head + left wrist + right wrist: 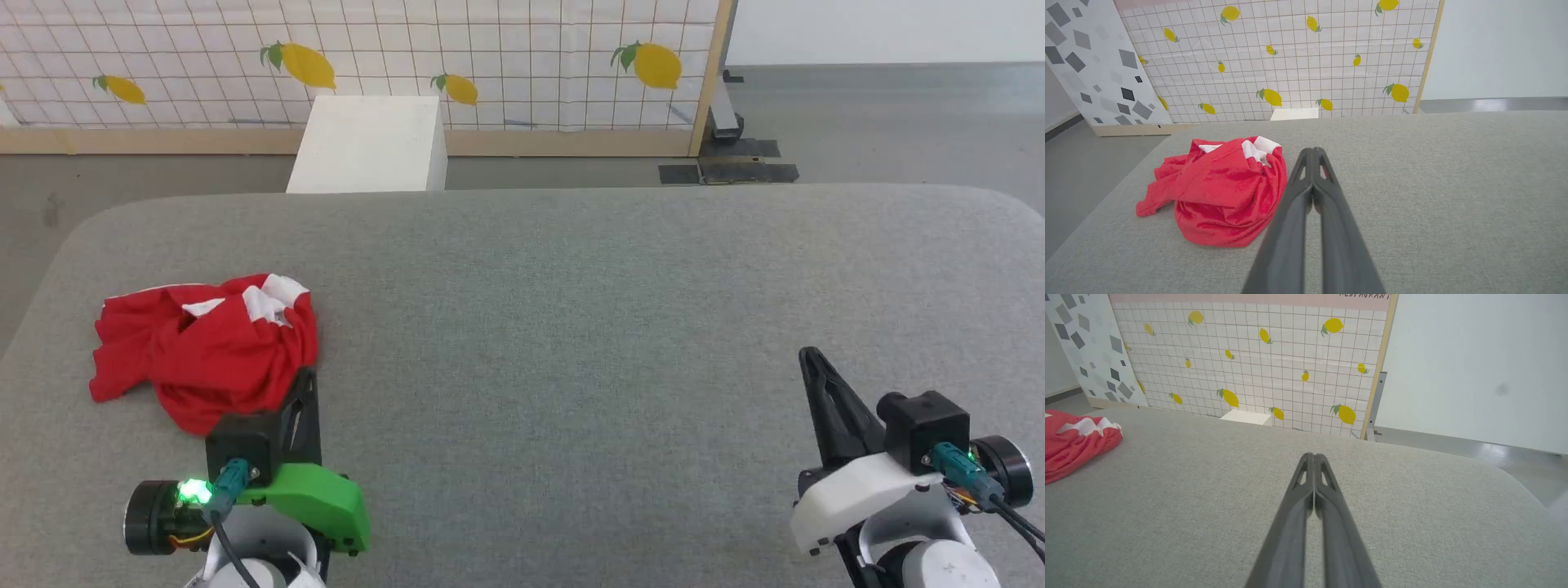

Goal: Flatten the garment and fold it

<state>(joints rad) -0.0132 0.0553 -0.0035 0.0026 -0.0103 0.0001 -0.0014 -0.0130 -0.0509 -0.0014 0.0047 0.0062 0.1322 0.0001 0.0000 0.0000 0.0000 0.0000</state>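
Two grippers: left gripper (1312, 152) and right gripper (1312, 456) both pinched shut, fingers pressed together, nothing held.
Garment (208, 351): crumpled red heap, white trim bunched on top, not yet flattened.
Off left gripper: heap just left of the fingertips; touching or not, cannot tell.
Off right gripper: heap well away to its left, bare grey padded surface (571, 327) under it.
Risk, shut approach: likely to shove the heap along instead of grasping it.
Risk, blind pinch: several layers caught at once, lifting a tangled bundle.
Risk, leftward drag: heap near the surface's border, could slide off.
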